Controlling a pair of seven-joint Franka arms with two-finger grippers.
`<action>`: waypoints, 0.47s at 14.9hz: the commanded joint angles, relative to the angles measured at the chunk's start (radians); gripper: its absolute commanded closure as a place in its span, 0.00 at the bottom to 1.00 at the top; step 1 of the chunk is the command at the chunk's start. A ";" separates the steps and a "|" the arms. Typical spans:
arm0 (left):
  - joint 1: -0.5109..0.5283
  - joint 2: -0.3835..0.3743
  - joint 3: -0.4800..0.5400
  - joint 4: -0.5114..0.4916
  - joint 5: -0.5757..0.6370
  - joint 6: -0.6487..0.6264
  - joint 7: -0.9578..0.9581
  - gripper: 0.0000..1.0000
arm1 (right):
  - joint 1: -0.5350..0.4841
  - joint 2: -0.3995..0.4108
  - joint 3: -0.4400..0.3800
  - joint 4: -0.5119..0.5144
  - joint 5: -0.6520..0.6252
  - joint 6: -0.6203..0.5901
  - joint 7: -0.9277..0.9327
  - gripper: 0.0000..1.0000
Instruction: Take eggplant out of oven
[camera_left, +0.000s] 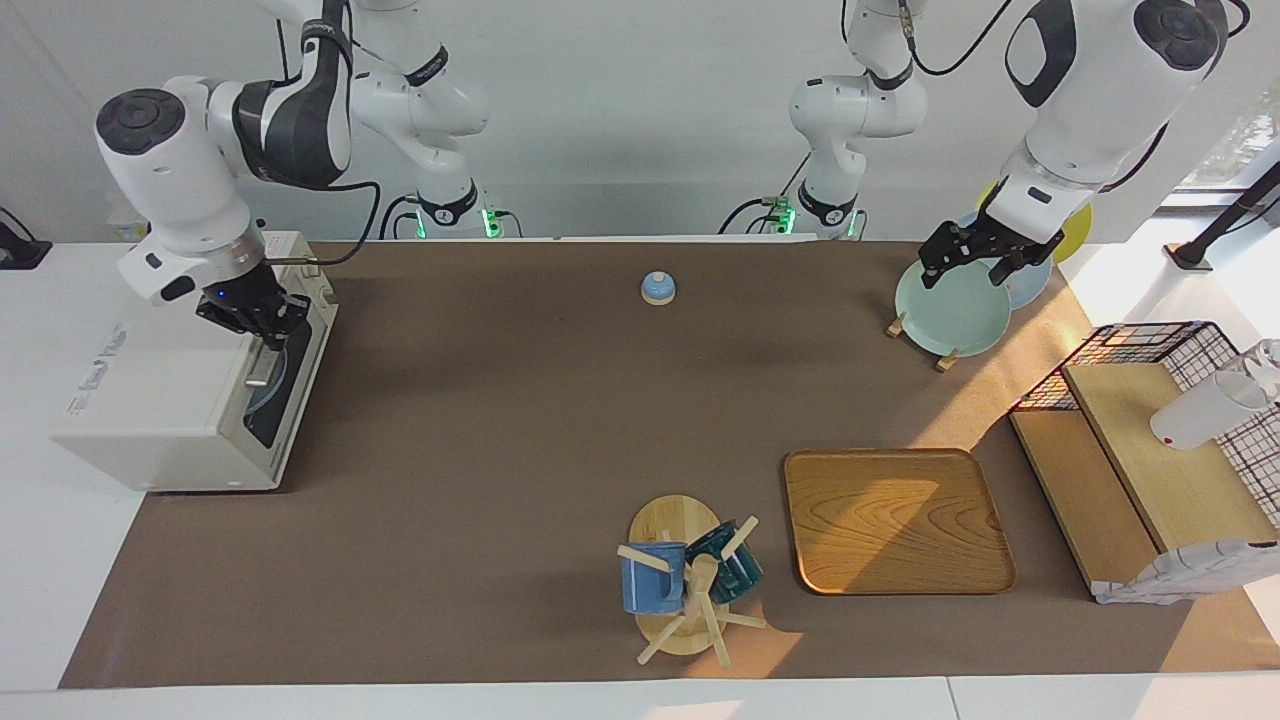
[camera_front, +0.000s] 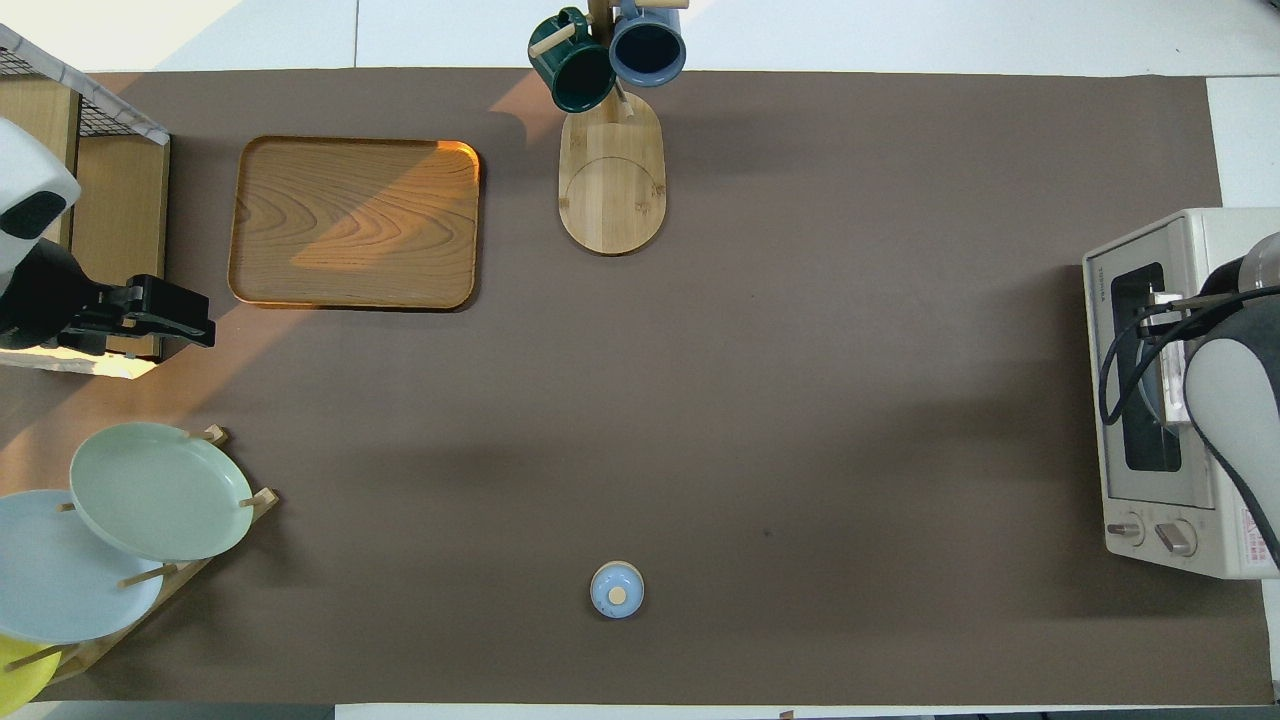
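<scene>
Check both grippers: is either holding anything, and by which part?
The right gripper is at the oven door's bar handle; grasp cannot be told. The left gripper holds nothing.

White oven (camera_left: 160, 400), dark glass door. Brown table cover (camera_left: 500, 420). Wood-grain tray (camera_left: 895, 520). Pale green plate (camera_left: 950, 315) over light blue plate (camera_front: 50, 570), yellow plate (camera_front: 20, 675) at 7 o'clock. Blue mug (camera_left: 650, 580), dark green mug (camera_left: 735, 570). Black wire basket (camera_left: 1150, 345).

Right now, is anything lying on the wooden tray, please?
No, the wooden tray is bare in the overhead view, showing only its wood grain.
</scene>
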 joint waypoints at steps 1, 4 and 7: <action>0.010 -0.002 -0.007 0.000 0.020 -0.010 0.006 0.00 | -0.020 -0.024 0.007 -0.045 -0.006 0.014 -0.032 1.00; 0.010 -0.002 -0.007 -0.002 0.020 -0.010 0.006 0.00 | -0.037 -0.033 0.008 -0.087 -0.005 0.032 -0.039 1.00; 0.010 -0.002 -0.007 0.000 0.020 -0.010 0.006 0.00 | -0.034 -0.033 0.010 -0.118 -0.003 0.068 -0.033 1.00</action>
